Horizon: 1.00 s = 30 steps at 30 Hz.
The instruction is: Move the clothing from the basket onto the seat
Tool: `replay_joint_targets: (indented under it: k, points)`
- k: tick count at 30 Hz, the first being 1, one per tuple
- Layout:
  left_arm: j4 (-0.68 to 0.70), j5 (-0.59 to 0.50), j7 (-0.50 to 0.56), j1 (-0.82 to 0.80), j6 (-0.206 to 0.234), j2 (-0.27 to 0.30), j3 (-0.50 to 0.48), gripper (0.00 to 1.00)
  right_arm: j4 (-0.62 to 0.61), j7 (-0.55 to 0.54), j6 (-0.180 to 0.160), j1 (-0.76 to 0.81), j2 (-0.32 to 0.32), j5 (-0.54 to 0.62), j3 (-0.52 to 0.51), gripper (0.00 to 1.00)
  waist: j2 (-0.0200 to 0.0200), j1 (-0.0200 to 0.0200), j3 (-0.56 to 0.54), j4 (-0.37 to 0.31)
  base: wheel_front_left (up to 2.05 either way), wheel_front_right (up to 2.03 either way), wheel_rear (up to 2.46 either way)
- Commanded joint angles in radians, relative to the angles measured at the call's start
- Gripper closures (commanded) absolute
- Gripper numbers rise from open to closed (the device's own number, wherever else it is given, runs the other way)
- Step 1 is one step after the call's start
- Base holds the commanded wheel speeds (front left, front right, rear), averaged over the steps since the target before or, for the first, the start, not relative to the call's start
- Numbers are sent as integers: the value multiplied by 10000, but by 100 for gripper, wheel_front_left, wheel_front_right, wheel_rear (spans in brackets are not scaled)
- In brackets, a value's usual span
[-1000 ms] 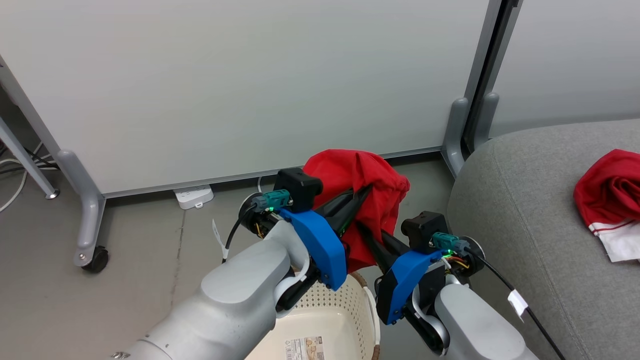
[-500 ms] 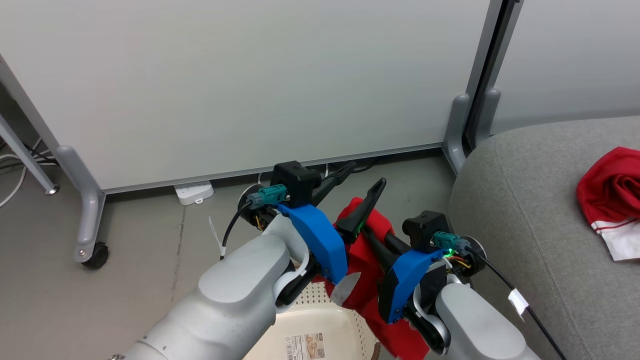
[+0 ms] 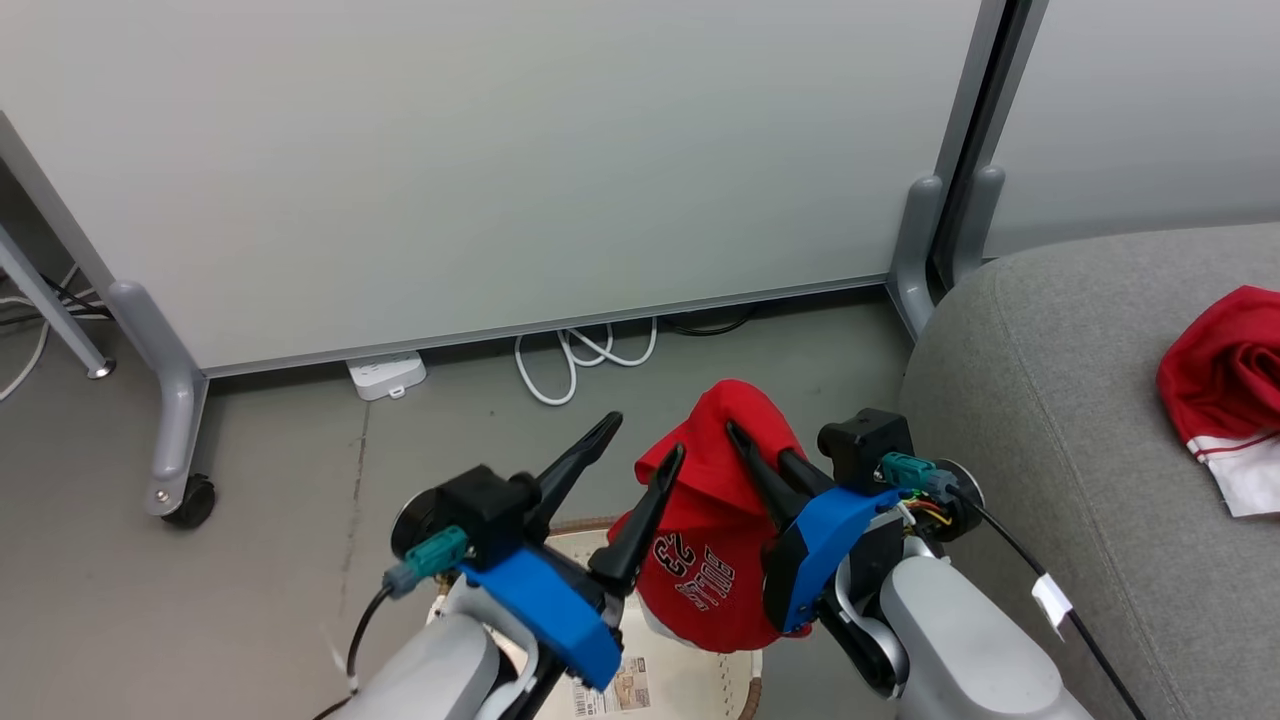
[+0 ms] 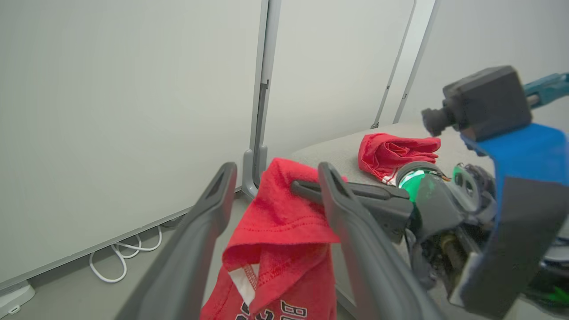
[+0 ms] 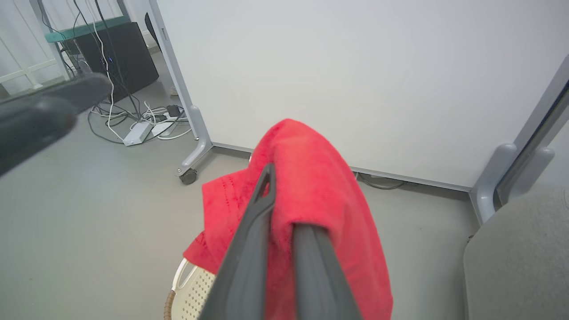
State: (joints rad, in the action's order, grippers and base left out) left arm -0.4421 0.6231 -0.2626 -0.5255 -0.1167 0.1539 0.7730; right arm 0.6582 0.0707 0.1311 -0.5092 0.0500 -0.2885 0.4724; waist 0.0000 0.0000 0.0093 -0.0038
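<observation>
Jersey (image 3: 705,560) hangs above basket (image 3: 700,675), top fold pinched in right claw (image 3: 750,440); left claw (image 3: 645,436) wide, empty. Seat (image 3: 1050,400) lies right, nearer right arm.

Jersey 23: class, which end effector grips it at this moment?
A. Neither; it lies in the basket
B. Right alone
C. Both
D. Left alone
B: the right end effector is shut on the jersey, which hangs from it, while the left end effector stands open with its fingers spread.
</observation>
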Motion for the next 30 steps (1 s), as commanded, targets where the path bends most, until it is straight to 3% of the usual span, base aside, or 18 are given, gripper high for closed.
replay_joint_targets:
  k: [1, 14, 30]
  points:
    - [212, -250, -32, 369, 12, 94, -206, 0, -77, 28, -7, 107, 8, 49, -77, 100, 0, 0, 1, 39, 0, 0, 0]
    - [1252, -1827, -32, 2847, -132, 115, -2365, 0, -387, -65, -7, 488, 9, 233, -498, 100, 0, 0, -51, 331, 0, 0, 0]
    - [1148, -2011, -33, 2908, -152, -9, -2569, 0, -703, -219, -7, 529, 10, 160, -452, 100, 0, 0, 158, 39, 0, 0, 0]
